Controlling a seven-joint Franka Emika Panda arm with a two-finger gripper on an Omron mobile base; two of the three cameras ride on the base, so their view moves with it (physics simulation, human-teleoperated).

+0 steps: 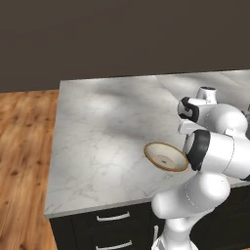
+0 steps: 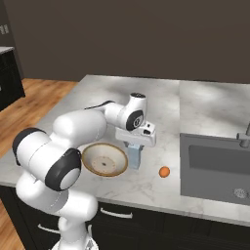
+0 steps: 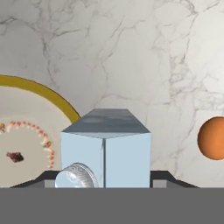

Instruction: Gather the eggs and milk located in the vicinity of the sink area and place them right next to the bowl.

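The milk [image 2: 134,158] is a light blue carton standing upright just right of the bowl [image 2: 97,155], almost touching its rim. My gripper [image 2: 134,149] comes down from above and is shut on the carton's sides. In the hand view the milk [image 3: 106,146] sits between my dark fingertips [image 3: 162,176], with the bowl's golden rim [image 3: 48,94] to its left. One orange-brown egg [image 2: 164,171] lies on the counter between carton and sink [image 2: 215,168], and appears at the right of the hand view as the egg [image 3: 213,138]. The bowl [image 1: 158,152] also shows beside my arm.
The marble counter [image 1: 102,127] stretches bare to the left and back, ending in an edge over wooden floor [image 1: 24,146]. A metal tap [image 2: 242,134] stands at the sink's far right. Dark drawers [image 1: 113,217] run below the front edge.
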